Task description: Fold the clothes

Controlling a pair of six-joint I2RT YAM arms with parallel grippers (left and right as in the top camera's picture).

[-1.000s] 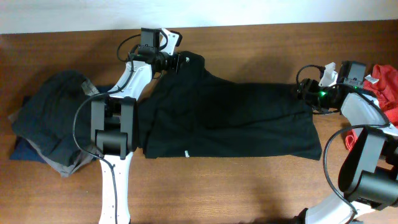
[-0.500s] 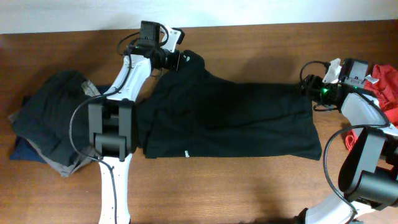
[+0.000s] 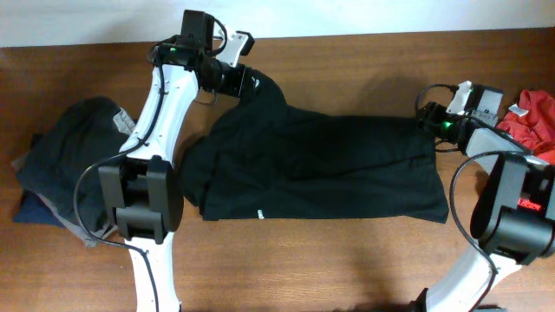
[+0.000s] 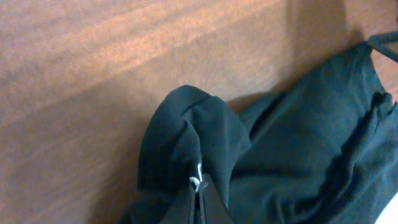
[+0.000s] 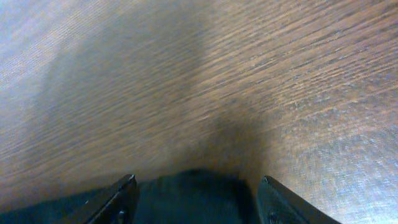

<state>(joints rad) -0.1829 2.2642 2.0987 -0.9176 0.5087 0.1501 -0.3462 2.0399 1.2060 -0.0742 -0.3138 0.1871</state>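
While left tool [image 4: 198, 188] pinches clothes [image 3: 321, 165] far corner, right tool [image 5: 196, 188] gapes astride opposite edge

Black garment [image 3: 329, 165], grey pile [image 3: 61, 169] on wooden table [image 3: 347, 269]

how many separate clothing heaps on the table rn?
3. Black garment spread across the middle; dark grey pile at the left end, navy bits underneath; red cloth at the far right, partly cut off by the frame. The grey pile may hide more pieces.
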